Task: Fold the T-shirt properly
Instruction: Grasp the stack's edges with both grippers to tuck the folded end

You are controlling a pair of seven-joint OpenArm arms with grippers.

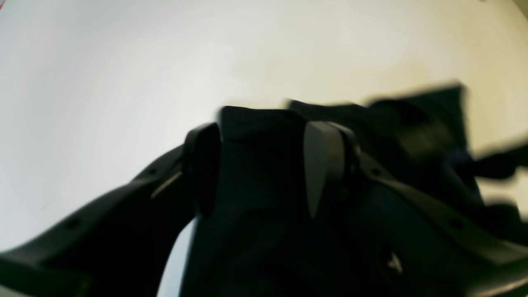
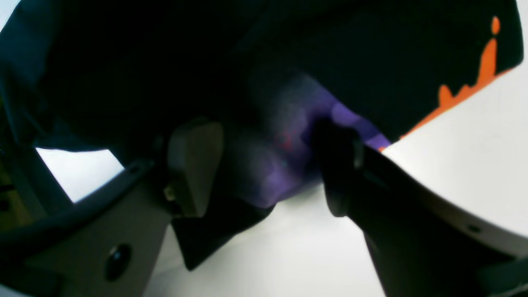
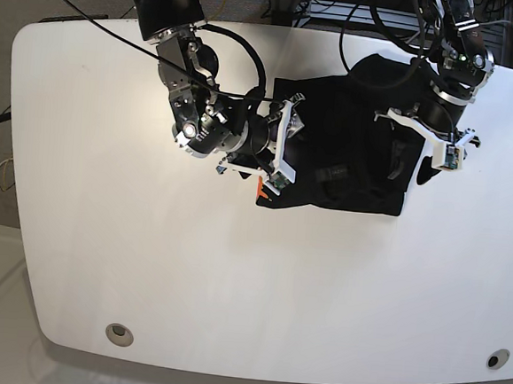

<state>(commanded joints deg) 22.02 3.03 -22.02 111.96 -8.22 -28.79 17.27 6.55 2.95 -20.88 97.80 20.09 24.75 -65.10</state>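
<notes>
The black T-shirt [image 3: 349,141] lies bunched near the table's far edge, between my two arms. My left gripper [image 3: 417,144] is at its right side. In the left wrist view its fingers [image 1: 202,169] are open over the T-shirt [image 1: 260,173], holding nothing, and more cloth trails off blurred to the right. My right gripper [image 3: 280,149] is at the shirt's left side. In the right wrist view the right gripper [image 2: 264,169] is open over the T-shirt [image 2: 268,165] at its purple print. The orange print [image 2: 486,62] shows at the edge.
The white table [image 3: 232,270] spreads wide toward the near edge and to the left. Black cables [image 3: 241,44] loop over the far side behind my right arm. A dark corner of cloth [image 2: 214,235] lies below the right gripper.
</notes>
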